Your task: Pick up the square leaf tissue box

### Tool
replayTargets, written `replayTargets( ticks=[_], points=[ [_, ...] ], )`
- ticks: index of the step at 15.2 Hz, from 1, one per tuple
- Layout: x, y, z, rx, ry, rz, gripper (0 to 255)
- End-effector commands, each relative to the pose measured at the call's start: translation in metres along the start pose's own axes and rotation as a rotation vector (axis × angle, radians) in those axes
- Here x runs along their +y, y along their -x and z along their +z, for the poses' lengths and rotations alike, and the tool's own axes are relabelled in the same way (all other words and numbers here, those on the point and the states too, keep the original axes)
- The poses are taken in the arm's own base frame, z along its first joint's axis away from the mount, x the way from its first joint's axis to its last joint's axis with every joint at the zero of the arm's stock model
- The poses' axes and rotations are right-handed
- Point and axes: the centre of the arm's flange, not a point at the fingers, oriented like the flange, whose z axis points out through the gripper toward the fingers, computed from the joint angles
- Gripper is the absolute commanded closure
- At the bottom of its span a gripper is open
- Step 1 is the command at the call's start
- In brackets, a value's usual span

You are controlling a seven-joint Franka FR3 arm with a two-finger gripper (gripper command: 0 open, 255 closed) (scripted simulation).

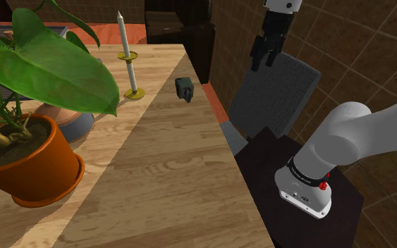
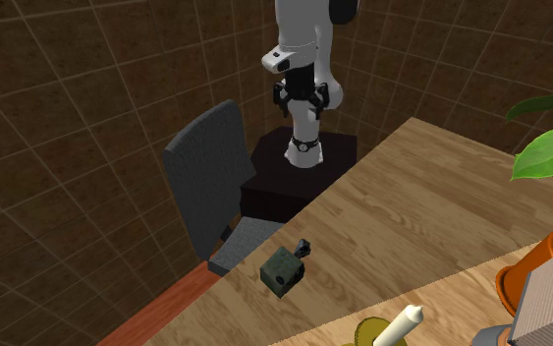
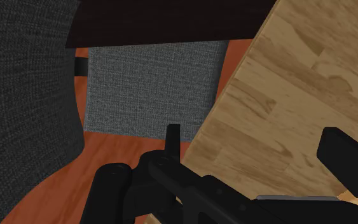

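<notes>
The tissue box [image 1: 184, 88] is a small, dark grey-green cube that sits in the upper middle of the shoulder view, on the light wooden table [image 1: 154, 176] close to the table's right-hand edge. In the second exterior view it lies low in the frame, just left of centre, again near the table's edge. There it is turned corner-on, with a round dark opening on the face toward the lower part of the frame and a small dark piece jutting from its upper right corner.

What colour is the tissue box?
The tissue box is dark grey-green; the second exterior view shows it best.
</notes>
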Motion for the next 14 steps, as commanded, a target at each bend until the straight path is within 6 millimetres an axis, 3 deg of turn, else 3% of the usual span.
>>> replayTargets(
  ticks=[1,14],
  points=[
    [0.0,0.0,0.0,0.0,0.0,0.0,0],
    [-0.042,-0.152,0.084,-0.053,0.011,0.093,0]
  ],
)
